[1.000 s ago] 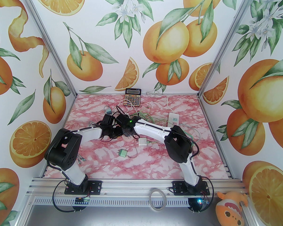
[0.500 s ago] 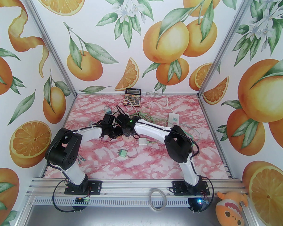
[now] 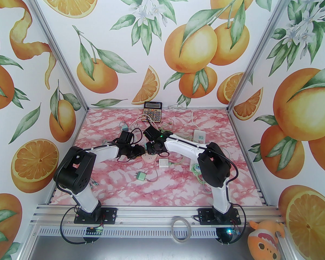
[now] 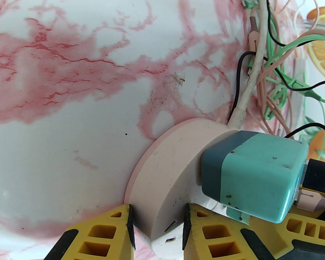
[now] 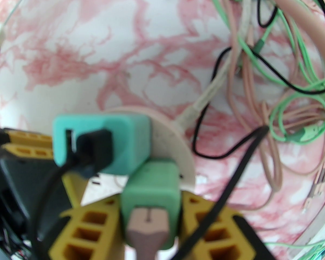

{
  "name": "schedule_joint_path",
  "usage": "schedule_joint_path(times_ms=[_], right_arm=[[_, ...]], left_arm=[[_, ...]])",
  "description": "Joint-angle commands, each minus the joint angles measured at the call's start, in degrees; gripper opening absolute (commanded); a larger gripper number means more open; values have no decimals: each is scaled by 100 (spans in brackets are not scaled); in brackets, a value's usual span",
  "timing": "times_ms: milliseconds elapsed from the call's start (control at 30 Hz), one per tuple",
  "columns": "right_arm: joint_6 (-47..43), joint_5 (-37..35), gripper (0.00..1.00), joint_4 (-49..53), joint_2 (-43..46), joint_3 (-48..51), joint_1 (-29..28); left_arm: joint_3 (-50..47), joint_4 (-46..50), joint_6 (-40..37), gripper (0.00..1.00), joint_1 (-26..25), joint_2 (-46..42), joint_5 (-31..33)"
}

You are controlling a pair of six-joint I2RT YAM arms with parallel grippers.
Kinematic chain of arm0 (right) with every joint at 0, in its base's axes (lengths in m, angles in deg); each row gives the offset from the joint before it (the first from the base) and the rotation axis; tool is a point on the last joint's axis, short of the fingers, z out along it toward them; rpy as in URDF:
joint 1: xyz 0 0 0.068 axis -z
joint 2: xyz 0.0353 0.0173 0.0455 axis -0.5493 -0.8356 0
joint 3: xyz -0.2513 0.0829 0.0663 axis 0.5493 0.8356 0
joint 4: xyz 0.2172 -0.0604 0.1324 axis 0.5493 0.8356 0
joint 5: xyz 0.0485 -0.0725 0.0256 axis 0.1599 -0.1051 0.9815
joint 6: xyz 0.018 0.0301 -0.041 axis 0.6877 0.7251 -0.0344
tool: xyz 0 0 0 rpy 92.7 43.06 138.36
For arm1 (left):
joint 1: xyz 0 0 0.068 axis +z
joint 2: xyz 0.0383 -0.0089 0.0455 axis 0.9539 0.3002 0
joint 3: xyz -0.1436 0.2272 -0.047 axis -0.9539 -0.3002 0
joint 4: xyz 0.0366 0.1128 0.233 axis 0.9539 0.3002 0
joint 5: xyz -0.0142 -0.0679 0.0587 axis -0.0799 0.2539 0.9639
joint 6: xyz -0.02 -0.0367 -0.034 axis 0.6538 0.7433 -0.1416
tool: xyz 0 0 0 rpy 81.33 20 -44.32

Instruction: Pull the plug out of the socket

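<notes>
A round pink socket lies mid-table; in the left wrist view the socket has its rim between yellow fingers, with my left gripper shut on it. A teal plug with a black cable sits in the socket's face. Beside it is a green plug with a pink cable end, and my right gripper is shut on it. Its prongs are hidden. From above, the left gripper and right gripper meet over the socket.
A tangle of green, pink and black cables lies behind and right of the socket. Nearby are a white adapter, a loose green plug, a white power strip, a calculator and a coiled green cable.
The right arm has swung to the right and back, its wrist lifting and turning above the socket, which now shows more. The left arm has stayed almost still.
</notes>
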Motion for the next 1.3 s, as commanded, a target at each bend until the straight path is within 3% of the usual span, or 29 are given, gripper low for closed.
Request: schedule_joint_path(times_ms=[0,200,400,633,1000,1267], right_arm=[[-140,317,33,91,-276,-706,-579],[-337,44,32,516,-706,-1296,-980],[-375,-143,32,595,-633,-1307,-986],[-207,64,32,316,-191,-834,-648],[414,1185,32,-892,611,510,244],[315,1052,32,-728,572,388,201]], left_arm=[[-416,1167,-126,31,-261,783,477],[-429,1164,-122,31,-263,742,503],[-427,1171,-131,30,-261,720,503],[-480,1138,-87,30,-264,679,528],[-565,1149,-34,30,-264,592,604],[-488,1211,-67,30,-264,622,630]])
